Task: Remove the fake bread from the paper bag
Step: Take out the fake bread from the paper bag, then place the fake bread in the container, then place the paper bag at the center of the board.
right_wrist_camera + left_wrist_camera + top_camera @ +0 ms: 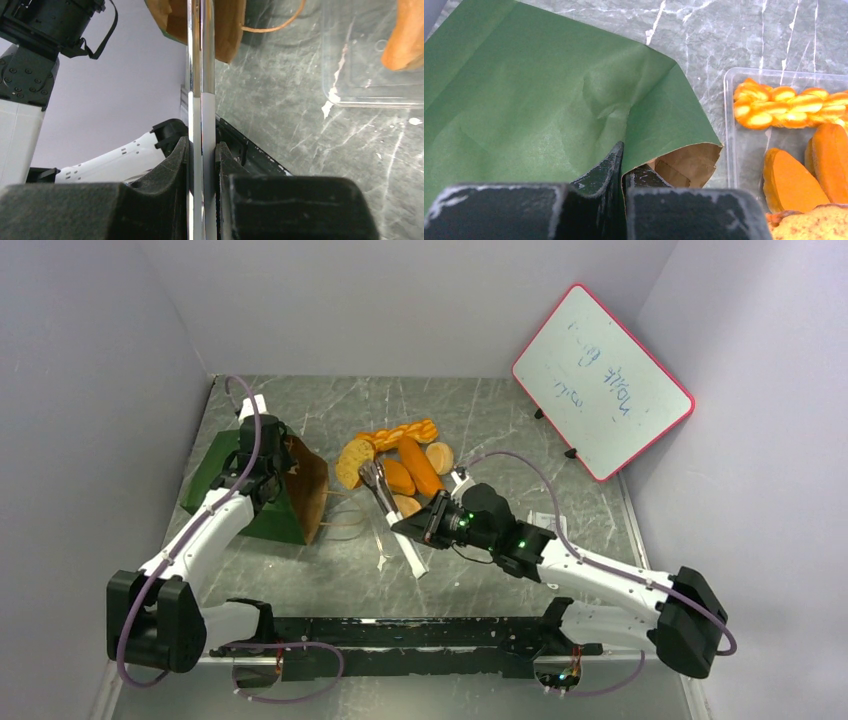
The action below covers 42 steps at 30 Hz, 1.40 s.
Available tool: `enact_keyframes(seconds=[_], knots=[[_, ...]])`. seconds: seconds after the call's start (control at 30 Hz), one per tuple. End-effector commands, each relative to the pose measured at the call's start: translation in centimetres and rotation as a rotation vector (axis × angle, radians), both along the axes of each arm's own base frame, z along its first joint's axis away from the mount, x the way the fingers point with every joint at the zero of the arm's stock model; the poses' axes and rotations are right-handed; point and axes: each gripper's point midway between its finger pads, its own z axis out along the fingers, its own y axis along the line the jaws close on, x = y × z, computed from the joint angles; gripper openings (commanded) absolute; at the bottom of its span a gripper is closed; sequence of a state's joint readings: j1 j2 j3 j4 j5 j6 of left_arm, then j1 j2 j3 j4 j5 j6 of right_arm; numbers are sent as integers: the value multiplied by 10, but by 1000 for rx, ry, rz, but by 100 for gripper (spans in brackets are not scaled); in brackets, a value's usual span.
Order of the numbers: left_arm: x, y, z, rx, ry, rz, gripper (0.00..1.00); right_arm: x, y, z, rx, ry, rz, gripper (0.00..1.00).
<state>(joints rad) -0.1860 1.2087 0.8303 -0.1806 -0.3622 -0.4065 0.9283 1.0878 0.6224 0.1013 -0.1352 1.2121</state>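
The fake bread (420, 465) lies in a clear tray (749, 147), just right of my left gripper (626, 160) and ahead of my right gripper (202, 150). My left jaws pinch the paper bag (524, 90) at its rim. My right jaws clamp the metal tongs (201, 75).

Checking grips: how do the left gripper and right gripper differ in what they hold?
The left gripper pinches the rim of the paper bag; the right gripper clamps metal tongs. The left gripper sits at the bag's mouth; the right gripper's tongs reach the fake bread. Both are shut.
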Motion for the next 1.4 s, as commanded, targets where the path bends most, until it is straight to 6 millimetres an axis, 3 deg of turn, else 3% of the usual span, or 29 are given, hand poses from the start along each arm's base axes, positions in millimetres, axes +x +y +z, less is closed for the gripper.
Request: enact_keyframes(seconds=[0.0, 0.27, 0.43, 0.83, 1.1, 1.27, 1.37], knots=[[11, 0, 21, -4, -53, -11, 7, 15, -15, 12, -22, -53, -90, 0], [5, -3, 28, -10, -68, -39, 7, 56, -39, 2, -44, -40, -186, 0], [3, -5, 33, -21, -77, -55, 7, 77, -34, -9, -25, -4, -162, 0], [4, -16, 36, -49, -75, -106, 7, 101, -17, -27, -31, 47, -129, 0], [2, -19, 38, -60, -82, -124, 7, 106, -24, -49, -52, 110, -143, 20], [1, -20, 38, -62, -84, -127, 7, 103, -29, -50, -50, 110, -148, 34], [1, -21, 38, -64, -84, -132, 7, 103, -32, -49, -48, 108, -151, 36]])
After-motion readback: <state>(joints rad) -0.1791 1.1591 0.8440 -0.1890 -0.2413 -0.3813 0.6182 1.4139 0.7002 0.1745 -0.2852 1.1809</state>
